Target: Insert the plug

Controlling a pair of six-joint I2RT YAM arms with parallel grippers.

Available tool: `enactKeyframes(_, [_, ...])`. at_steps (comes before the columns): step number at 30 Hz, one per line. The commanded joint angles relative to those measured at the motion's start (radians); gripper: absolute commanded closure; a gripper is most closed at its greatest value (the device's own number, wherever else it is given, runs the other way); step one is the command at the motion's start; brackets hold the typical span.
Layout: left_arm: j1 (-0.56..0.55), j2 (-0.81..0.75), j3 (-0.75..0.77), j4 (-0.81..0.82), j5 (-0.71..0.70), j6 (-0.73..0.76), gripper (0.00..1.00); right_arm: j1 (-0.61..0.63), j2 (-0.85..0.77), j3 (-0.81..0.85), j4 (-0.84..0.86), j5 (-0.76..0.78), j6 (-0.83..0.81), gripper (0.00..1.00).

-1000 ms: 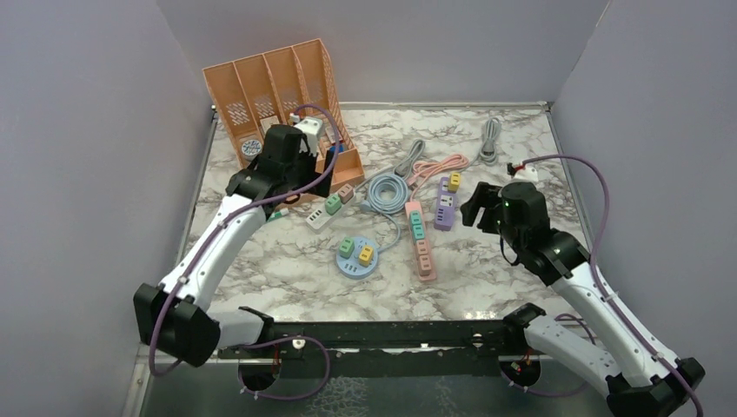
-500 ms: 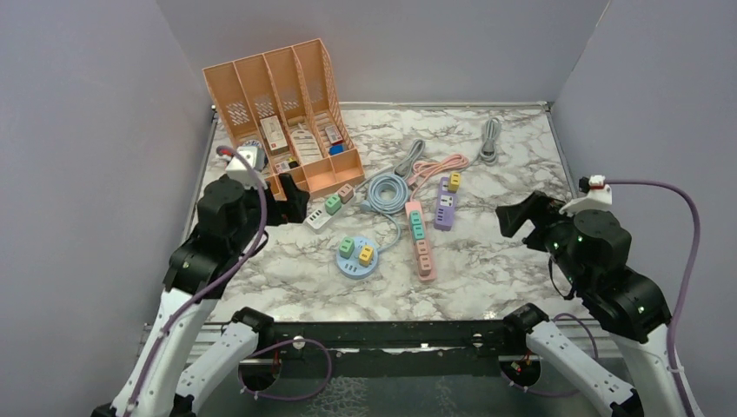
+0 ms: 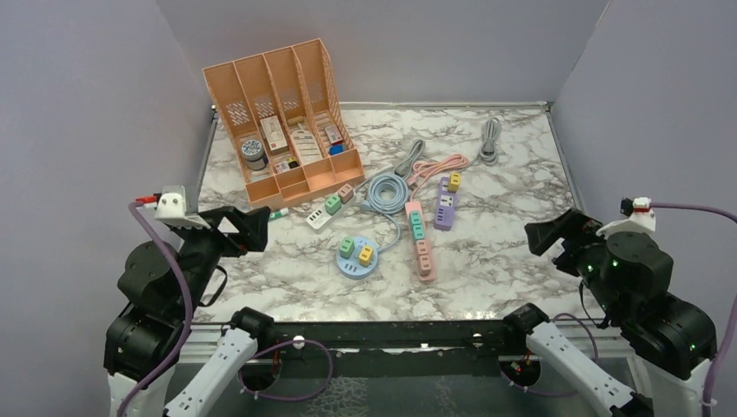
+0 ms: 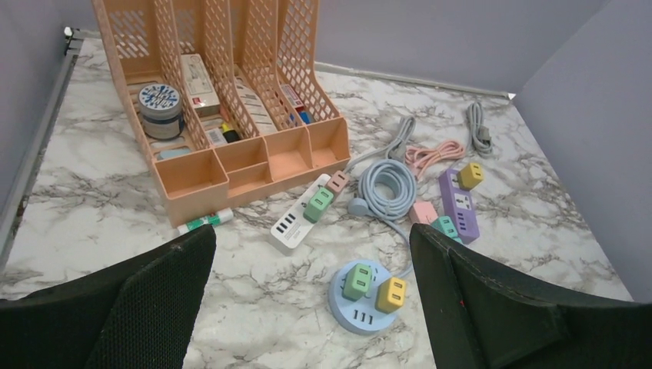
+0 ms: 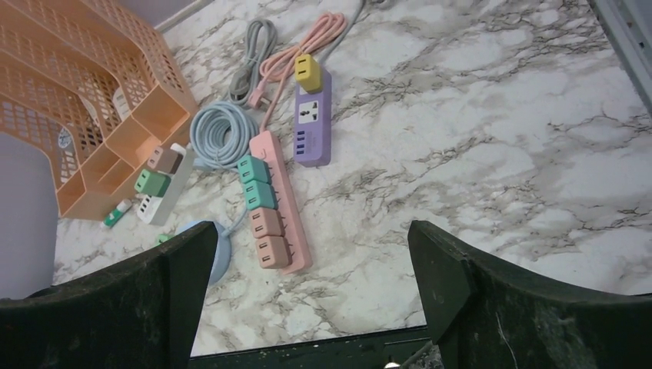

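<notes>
Right pincer [image 3: 546, 236] at four o'clock and left pincer [image 3: 246, 229] at eight gape wide, empty — pinch whichever plug squarely, then press straight down.

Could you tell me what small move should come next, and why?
Probably just park both arms: the left gripper and right gripper are open and empty, the yellow plug sits in the purple strip, and I see no loose plug to pick up.
</notes>
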Motion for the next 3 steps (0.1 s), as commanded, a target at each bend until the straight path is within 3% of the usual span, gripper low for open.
enactKeyframes(1, [0.001,-0.01,0.049,-0.102,-0.026,0.03,0.01,-0.004,-0.019,0.044,-0.068,0.046,-0.013,0.04])
enactKeyframes(3, [0.0,-0.006,0.067,-0.122,-0.023,0.033,0.01,-0.003,-0.019,0.057,-0.074,0.046,-0.019,0.01])
